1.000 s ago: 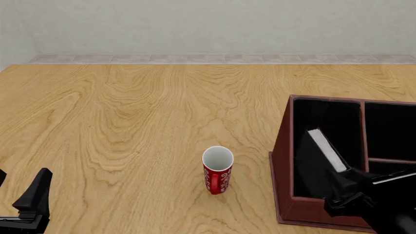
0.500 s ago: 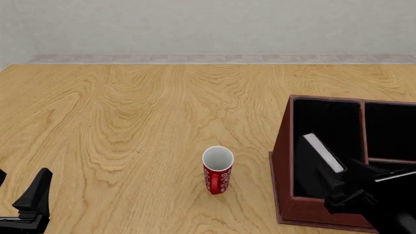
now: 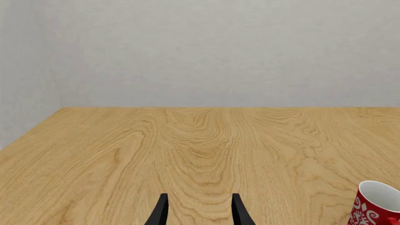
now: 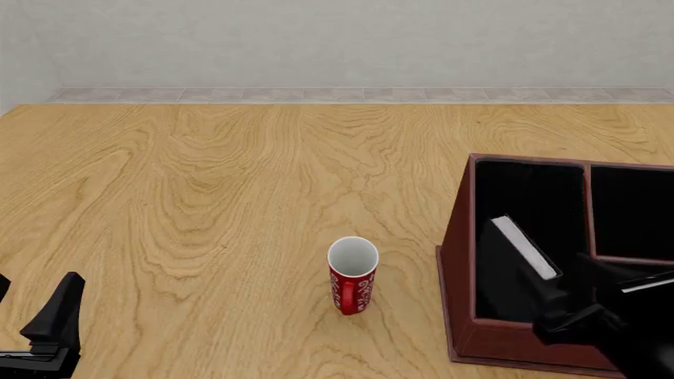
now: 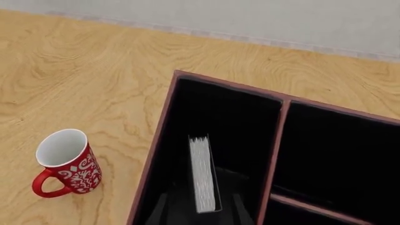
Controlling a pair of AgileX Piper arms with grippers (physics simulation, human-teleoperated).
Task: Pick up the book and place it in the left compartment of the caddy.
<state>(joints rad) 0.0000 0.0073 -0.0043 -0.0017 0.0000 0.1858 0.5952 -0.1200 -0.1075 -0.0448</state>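
Pale grey wall [image 4: 348,39], tiled strip [image 4: 348,95] along its foot, light wood-grain table [image 4: 211,205] under even light.

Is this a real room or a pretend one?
Likely pretend, a computer-made test room: a bare wood-grain table against a blank grey wall, holding only a red patterned mug and a reddish-brown wooden caddy with a book in it.

Broad light-oak wooden tabletop [image 4: 211,205] with swirling grain, running back to a pale grey wall. Resting on it: red ceramic mug with white pattern [image 4: 353,276], upright near the front; just beside, large reddish-brown wooden caddy with black interior [image 4: 459,260].
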